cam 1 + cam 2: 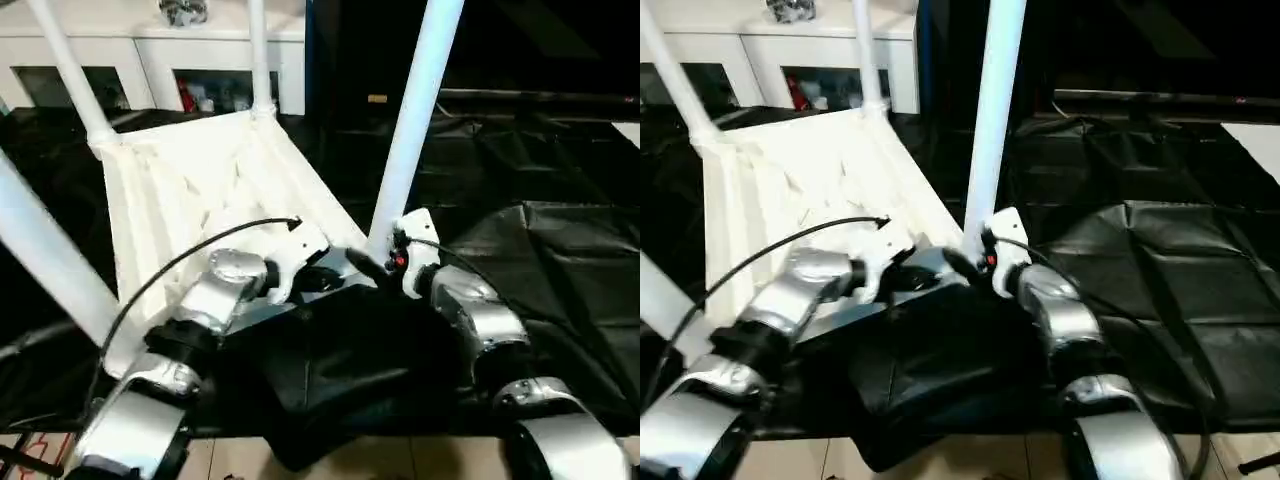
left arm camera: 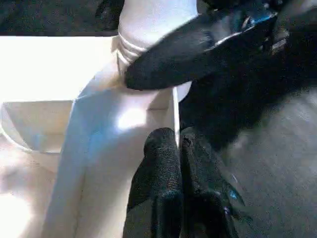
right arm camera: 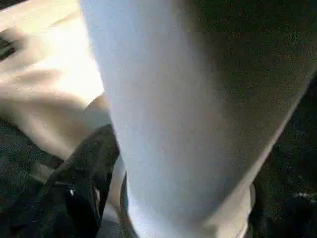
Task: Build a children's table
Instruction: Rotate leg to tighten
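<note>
The children's table lies upside down and tilted on a black sheet, its ribbed white top [image 1: 200, 170] facing me. Several white legs stand in its corner sockets: one far left [image 1: 70, 70], one far right [image 1: 258, 50], one near left [image 1: 45, 250] and one near right [image 1: 415, 120]. My left gripper [image 2: 176, 141] is shut on the top's thin rim beside the near right socket. My right gripper [image 1: 375, 262] is closed around the base of that near right leg [image 3: 183, 99]. One black finger [image 3: 84, 183] lies close beside it.
A black sheet [image 1: 540, 250] covers the work surface, bunched into folds under my forearms. A white glass-door cabinet [image 1: 150, 60] stands at the back left. Pale floor [image 1: 400, 460] shows along the near edge.
</note>
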Robot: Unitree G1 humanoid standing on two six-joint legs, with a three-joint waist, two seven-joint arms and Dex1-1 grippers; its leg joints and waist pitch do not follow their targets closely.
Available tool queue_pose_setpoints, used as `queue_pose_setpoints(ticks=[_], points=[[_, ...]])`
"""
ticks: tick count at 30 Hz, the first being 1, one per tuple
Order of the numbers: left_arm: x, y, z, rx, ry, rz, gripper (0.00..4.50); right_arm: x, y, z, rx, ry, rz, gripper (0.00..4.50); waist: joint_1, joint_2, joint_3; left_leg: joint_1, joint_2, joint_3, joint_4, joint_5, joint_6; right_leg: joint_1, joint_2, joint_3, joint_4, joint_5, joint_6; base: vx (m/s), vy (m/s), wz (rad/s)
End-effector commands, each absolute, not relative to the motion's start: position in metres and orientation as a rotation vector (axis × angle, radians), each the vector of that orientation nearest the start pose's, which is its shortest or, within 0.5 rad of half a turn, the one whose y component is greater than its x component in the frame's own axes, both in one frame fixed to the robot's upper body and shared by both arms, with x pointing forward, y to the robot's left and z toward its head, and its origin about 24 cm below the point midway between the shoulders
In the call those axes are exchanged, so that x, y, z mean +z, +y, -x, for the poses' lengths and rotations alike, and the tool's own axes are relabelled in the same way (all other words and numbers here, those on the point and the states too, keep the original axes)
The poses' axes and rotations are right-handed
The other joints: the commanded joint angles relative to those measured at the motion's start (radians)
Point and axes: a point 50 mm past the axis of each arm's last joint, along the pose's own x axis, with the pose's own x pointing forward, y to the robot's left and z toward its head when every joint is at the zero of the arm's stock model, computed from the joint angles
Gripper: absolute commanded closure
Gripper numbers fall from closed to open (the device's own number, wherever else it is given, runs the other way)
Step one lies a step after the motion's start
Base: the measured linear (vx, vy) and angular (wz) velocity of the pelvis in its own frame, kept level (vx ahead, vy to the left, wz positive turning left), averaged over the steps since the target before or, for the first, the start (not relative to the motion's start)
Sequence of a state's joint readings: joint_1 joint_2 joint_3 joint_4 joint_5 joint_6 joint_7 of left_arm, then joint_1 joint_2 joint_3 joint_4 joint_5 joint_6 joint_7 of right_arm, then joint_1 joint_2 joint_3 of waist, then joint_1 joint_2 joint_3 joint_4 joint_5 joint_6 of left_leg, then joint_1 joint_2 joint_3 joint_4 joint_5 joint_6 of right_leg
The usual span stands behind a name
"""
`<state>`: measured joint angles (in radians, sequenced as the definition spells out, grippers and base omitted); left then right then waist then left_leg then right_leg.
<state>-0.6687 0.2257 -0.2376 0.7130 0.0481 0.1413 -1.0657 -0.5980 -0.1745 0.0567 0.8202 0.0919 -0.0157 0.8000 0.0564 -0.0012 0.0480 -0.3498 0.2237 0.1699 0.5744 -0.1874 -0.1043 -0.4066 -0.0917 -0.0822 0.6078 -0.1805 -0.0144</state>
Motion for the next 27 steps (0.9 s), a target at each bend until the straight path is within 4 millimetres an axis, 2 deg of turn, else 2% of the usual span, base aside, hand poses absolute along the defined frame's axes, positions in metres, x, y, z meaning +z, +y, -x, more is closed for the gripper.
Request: queue_pose_setpoints(ticks=[1, 2, 4, 5, 6, 7, 9, 10, 15, 20, 23, 27], points=[[0.055, 0.088, -0.321, -1.412, 0.389, -0.308, 4.50, 0.031, -0.113, -0.324, 1.055, 0.268, 0.041, 0.87, 0.007, -0.002, -0.065, -0.007, 0.003, 0.012, -0.057, -0.162, 0.091, 0.063, -0.043, 0.042, -0.065, -0.106, -0.258, 0.000, 0.000, 0.00], [0.055, 0.092, -0.321, -1.424, 0.398, -0.314, 4.50, 0.032, -0.117, -0.321, 1.098, 0.271, 0.039, 0.87, 0.013, -0.001, -0.064, -0.004, 0.005, 0.013, -0.057, -0.169, 0.095, 0.064, -0.040, 0.040, -0.065, -0.108, -0.263, 0.000, 0.000, 0.00], [0.055, 0.094, -0.321, -1.428, 0.405, -0.319, 4.50, 0.032, -0.119, -0.320, 1.126, 0.275, 0.038, 0.87, 0.018, 0.003, -0.061, -0.001, 0.009, 0.016, -0.058, -0.184, 0.090, 0.057, -0.041, 0.041, -0.065, -0.125, -0.270, 0.000, 0.000, 0.00], [0.055, 0.097, -0.321, -1.431, 0.409, -0.321, 4.50, 0.033, -0.122, -0.317, 1.160, 0.283, 0.038, 0.87, 0.022, -0.001, -0.059, -0.002, 0.008, 0.015, -0.060, -0.198, 0.080, 0.060, -0.041, 0.041, -0.068, -0.159, -0.262, 0.000, 0.000, 0.00], [0.055, 0.097, -0.321, -1.431, 0.409, -0.321, 4.50, 0.033, -0.122, -0.317, 1.160, 0.283, 0.038, 0.87, 0.026, 0.000, -0.059, -0.001, 0.008, 0.015, -0.060, -0.200, 0.077, 0.059, -0.042, 0.042, -0.069, -0.171, -0.256, 0.000, 0.000, 0.00], [0.055, 0.100, -0.321, -1.433, 0.410, -0.323, 4.50, 0.033, -0.125, -0.314, 1.196, 0.298, 0.033, 0.87, 0.033, 0.001, -0.059, 0.006, 0.010, 0.016, -0.061, -0.208, 0.070, 0.055, -0.042, 0.044, -0.071, -0.182, -0.252, 0.000, 0.000, 0.00], [0.056, 0.110, -0.322, -1.434, 0.423, -0.337, 4.50, 0.033, -0.133, -0.306, 1.289, 0.346, 0.033, 0.87, 0.036, 0.000, -0.059, 0.004, 0.008, 0.015, -0.061, -0.204, 0.069, 0.057, -0.038, 0.044, -0.068, -0.161, -0.255, 0.000, 0.000, 0.00], [0.056, 0.115, -0.323, -1.429, 0.432, -0.349, 4.50, 0.032, -0.136, -0.302, 1.330, 0.374, 0.042, 1.03, 0.039, 0.000, -0.062, 0.003, 0.008, 0.015, -0.059, -0.194, 0.074, 0.058, -0.039, 0.045, -0.065, -0.143, -0.252, 0.000, 0.000, 0.00], [0.056, 0.120, -0.324, -1.431, 0.440, -0.345, 4.50, 0.030, -0.135, -0.299, 1.350, 0.389, 0.034, 1.24, 0.044, -0.006, -0.061, -0.001, 0.007, 0.015, -0.061, -0.189, 0.060, 0.057, -0.042, 0.046, -0.066, -0.169, -0.241, 0.000, 0.000, 0.00], [0.056, 0.121, -0.323, -1.434, 0.441, -0.344, 4.50, 0.031, -0.133, -0.298, 1.367, 0.392, 0.021, 1.72, 0.046, -0.005, -0.061, -0.001, 0.007, 0.015, -0.061, -0.182, 0.053, 0.057, -0.043, 0.048, -0.067, -0.190, -0.226, 0.000, 0.000, 0.00], [0.056, 0.121, -0.323, -1.435, 0.441, -0.339, 4.50, 0.032, -0.132, -0.296, 1.376, 0.399, 0.012, 1.76, 0.047, -0.007, -0.063, -0.002, 0.006, 0.015, -0.059, -0.153, 0.061, 0.058, -0.041, 0.048, -0.061, -0.139, -0.237, 0.000, 0.000, 0.00], [0.053, 0.116, -0.325, -1.377, 0.425, -0.312, 4.50, 0.031, -0.128, -0.301, 1.298, 0.364, -0.027, 1.78, 0.049, -0.008, -0.061, -0.004, 0.005, 0.016, -0.059, -0.160, 0.058, 0.057, -0.043, 0.048, -0.065, -0.164, -0.231, 0.000, 0.000, 0.00]])
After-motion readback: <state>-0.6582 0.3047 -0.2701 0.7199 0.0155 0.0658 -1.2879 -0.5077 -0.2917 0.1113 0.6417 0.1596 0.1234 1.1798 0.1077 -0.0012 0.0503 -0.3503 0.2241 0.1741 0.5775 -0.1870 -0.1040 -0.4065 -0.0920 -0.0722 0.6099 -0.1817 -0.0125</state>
